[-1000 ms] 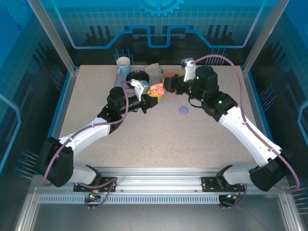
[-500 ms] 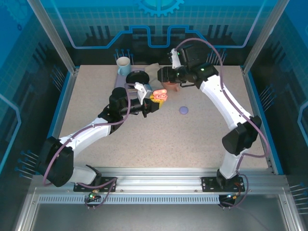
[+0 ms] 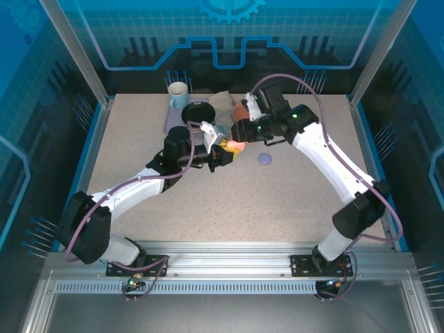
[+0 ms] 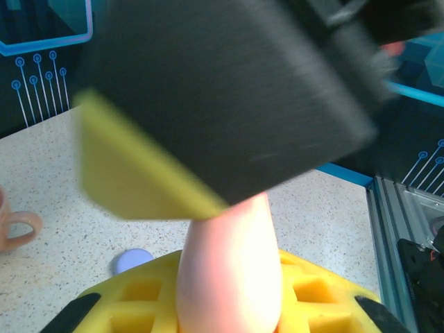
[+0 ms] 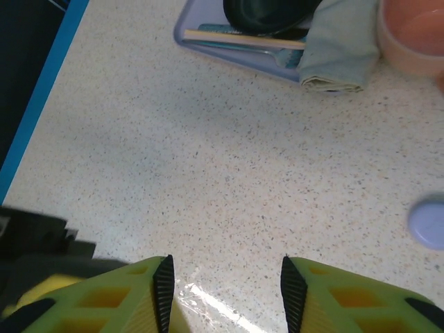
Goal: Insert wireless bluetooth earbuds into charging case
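— Fingers on the left gripper [image 3: 225,151], how do they stand from where you are?
— Pressed in on the coral-pink case [image 3: 234,146]. From that wrist's own camera, the yellow pads [image 4: 132,302] sit on either side of the case, which stands up between them, smooth and rounded. It's held over the far middle of the table [image 3: 208,201].
— And the right gripper [image 3: 238,135]?
— Just beyond the case, pointing down. Its fingers are spread, with bare tabletop showing between them. From the left wrist it looms as a blurred dark block with a yellow edge right above the case. Touching or not, I can't tell.
— The earbuds?
— Too small for me to pick out, and whether any sit in the case I can't say. A small rounded lilac thing [image 3: 265,159] lies on the table just right of both grippers, apart from them. I can't tell whether it's a bud or a case.
— What else is about?
— A lilac tray [image 3: 168,119] at the far side, left of the grippers, carrying a black bowl [image 3: 198,111]. A folded grey cloth [image 3: 222,103] lies at its right end. A pale mug [image 3: 178,92] stands behind the tray, and a coral cup [image 3: 241,109] is just right of the cloth.
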You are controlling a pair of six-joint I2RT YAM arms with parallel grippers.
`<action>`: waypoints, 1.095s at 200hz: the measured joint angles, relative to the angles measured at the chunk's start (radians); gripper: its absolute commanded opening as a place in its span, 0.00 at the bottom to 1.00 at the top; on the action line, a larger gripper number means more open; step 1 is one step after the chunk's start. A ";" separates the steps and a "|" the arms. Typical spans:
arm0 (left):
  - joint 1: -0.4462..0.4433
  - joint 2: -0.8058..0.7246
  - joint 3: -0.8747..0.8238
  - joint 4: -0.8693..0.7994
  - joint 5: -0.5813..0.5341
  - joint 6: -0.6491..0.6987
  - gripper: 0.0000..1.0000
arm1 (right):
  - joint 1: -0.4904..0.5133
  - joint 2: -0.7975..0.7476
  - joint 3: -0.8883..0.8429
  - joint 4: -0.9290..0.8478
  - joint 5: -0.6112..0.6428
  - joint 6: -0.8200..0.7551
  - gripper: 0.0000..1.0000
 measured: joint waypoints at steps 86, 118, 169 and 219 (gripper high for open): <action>0.009 0.190 0.106 -0.113 -0.031 -0.208 0.00 | -0.140 -0.253 -0.484 0.094 0.175 0.232 0.58; 0.009 0.375 0.187 -0.252 -0.033 -0.352 0.00 | -0.142 -0.313 -0.608 0.103 0.209 0.302 0.58; 0.009 0.639 0.412 -0.488 -0.015 -0.490 0.01 | -0.142 -0.413 -0.700 0.123 0.248 0.356 0.59; 0.010 0.762 0.599 -0.701 -0.038 -0.502 0.28 | -0.142 -0.442 -0.749 0.136 0.261 0.371 0.60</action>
